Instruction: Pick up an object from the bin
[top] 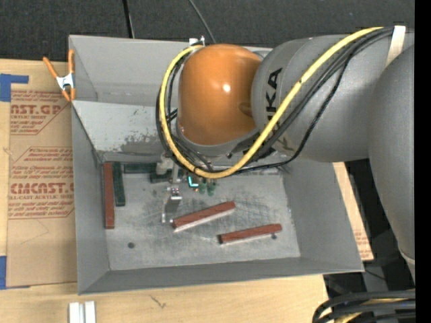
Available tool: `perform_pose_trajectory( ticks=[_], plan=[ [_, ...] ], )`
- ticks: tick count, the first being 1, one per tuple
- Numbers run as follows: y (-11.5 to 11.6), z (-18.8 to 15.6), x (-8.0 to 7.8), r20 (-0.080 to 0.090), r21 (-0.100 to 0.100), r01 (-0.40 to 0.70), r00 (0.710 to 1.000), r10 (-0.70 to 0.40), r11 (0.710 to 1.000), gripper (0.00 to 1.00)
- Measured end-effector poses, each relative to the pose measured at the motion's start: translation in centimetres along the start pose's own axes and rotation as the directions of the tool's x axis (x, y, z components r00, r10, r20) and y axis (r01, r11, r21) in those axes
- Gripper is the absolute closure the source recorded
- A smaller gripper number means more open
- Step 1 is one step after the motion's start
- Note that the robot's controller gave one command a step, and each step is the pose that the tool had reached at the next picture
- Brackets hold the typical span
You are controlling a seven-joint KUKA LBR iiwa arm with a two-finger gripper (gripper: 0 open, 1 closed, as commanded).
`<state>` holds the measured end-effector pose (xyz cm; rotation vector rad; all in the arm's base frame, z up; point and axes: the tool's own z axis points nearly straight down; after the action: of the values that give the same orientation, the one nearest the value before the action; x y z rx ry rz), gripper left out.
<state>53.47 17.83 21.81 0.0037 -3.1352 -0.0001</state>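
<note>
My gripper (pixel 170 214) hangs below the orange wrist cover in the middle of the bin, its metal fingertips down at the floor by the left end of a reddish-brown flat bar (pixel 204 216). That bar lies slanted, its left end touching or just beside the fingertips. A second reddish-brown bar (pixel 249 234) lies to the right and nearer the front. I cannot make out a thing between the fingers.
Along the left side of the bin floor a third reddish-brown bar (pixel 108 196) lies lengthwise, with a dark green bar (pixel 119 185) beside it. Another dark green piece (pixel 139 168) lies at the back wall. The arm covers the bin's back right.
</note>
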Motion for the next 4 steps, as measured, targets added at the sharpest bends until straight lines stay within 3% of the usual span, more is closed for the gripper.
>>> perform_pose_trajectory(
  ticks=[1, 2, 3, 4],
  plan=[
    [-0.1, -0.4, -0.2, 0.007, -0.001, -0.002, 1.0, 0.002, 1.0, 0.0],
    [-3.9, 5.9, 2.2, 0.011, -0.002, 0.02, 1.0, -0.02, 1.0, 0.0],
    [-3.9, 10.7, 1.4, 0.004, 0.001, 0.095, 0.995, -0.095, 0.995, 0.0],
    [-8.3, 12.3, 0.9, 0.007, 0.001, 0.193, 0.981, -0.193, 0.981, 0.0]
  ],
)
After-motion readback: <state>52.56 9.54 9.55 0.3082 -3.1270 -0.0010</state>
